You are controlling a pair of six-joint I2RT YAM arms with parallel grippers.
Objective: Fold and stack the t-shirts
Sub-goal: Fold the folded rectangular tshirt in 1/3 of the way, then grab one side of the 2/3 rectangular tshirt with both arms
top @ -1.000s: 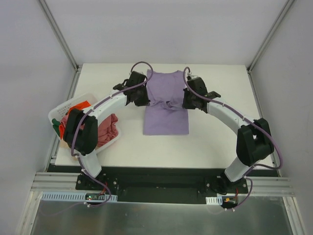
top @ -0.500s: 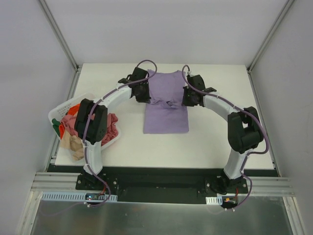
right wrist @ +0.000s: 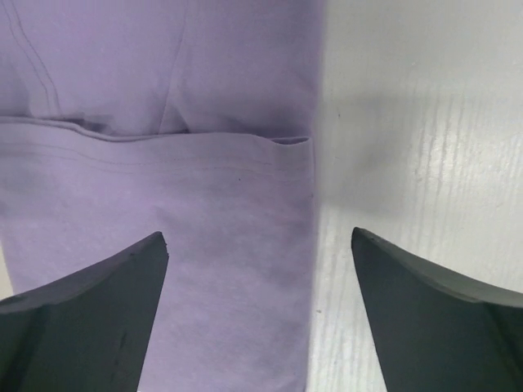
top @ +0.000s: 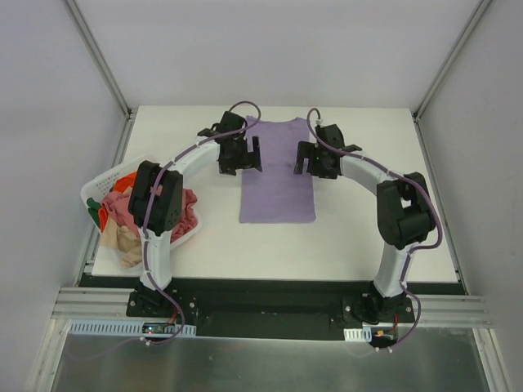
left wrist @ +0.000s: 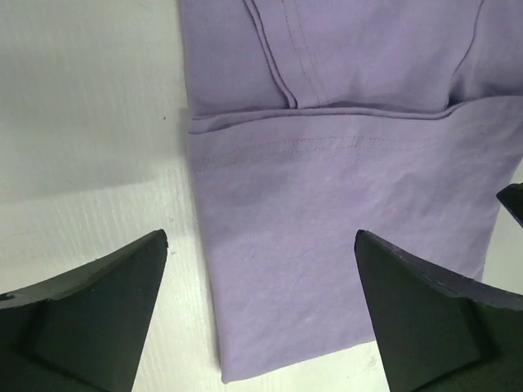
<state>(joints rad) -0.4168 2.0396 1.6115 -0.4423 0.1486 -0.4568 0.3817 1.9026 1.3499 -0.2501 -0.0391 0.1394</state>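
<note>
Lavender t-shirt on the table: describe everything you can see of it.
The lavender t-shirt is soft plain cloth, folded into a long narrow rectangle. It lies flat at the middle of the white table, neckline at the far end. The wrist views show a stitched hem edge crossing its width where one layer overlaps another. The left end effector and right end effector stand open over its side edges, gripping nothing; only the table clearly touches it.
</note>
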